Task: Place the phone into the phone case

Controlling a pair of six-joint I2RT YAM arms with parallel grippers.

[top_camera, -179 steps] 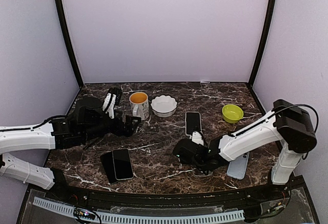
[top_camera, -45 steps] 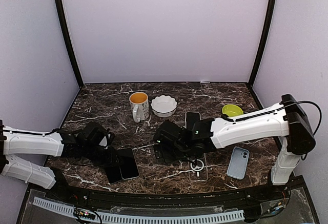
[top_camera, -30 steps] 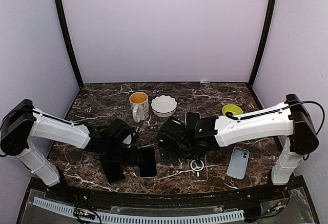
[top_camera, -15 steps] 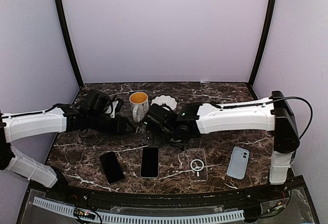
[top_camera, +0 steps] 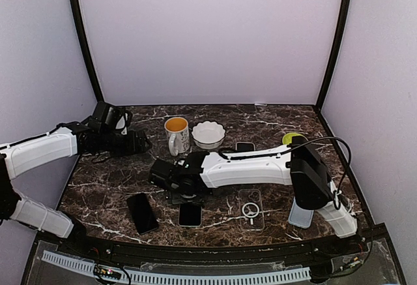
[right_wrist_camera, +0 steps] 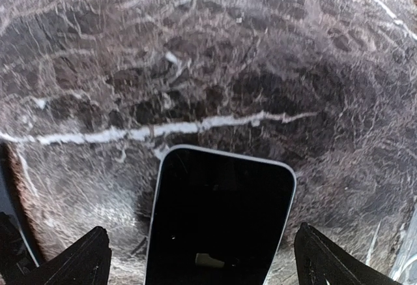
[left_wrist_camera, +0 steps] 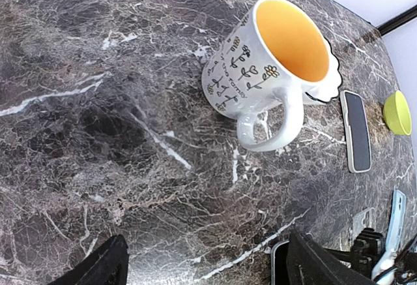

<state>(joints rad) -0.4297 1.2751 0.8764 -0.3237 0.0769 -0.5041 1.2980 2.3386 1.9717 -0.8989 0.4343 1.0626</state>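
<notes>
A white-rimmed black phone (top_camera: 189,214) lies flat near the front edge. My right gripper (top_camera: 183,195) hovers just behind it, open. In the right wrist view the phone (right_wrist_camera: 220,223) lies between and ahead of my right gripper (right_wrist_camera: 208,262), untouched. A clear phone case (top_camera: 251,207) with a ring mark lies to the phone's right. My left gripper (top_camera: 135,143) is open and empty at the back left, beside the mug (top_camera: 176,134). The left wrist view shows my left gripper (left_wrist_camera: 208,269) above bare marble.
A second black phone (top_camera: 141,212) lies front left, a third (top_camera: 244,147) behind the right arm. A white bowl (top_camera: 208,134) and a green bowl (top_camera: 291,138) stand at the back. A light-blue case (top_camera: 300,216) lies front right.
The left gripper moved away from the white-rimmed phone and drew back to the back left. The right arm swung left and now hangs over that phone.
</notes>
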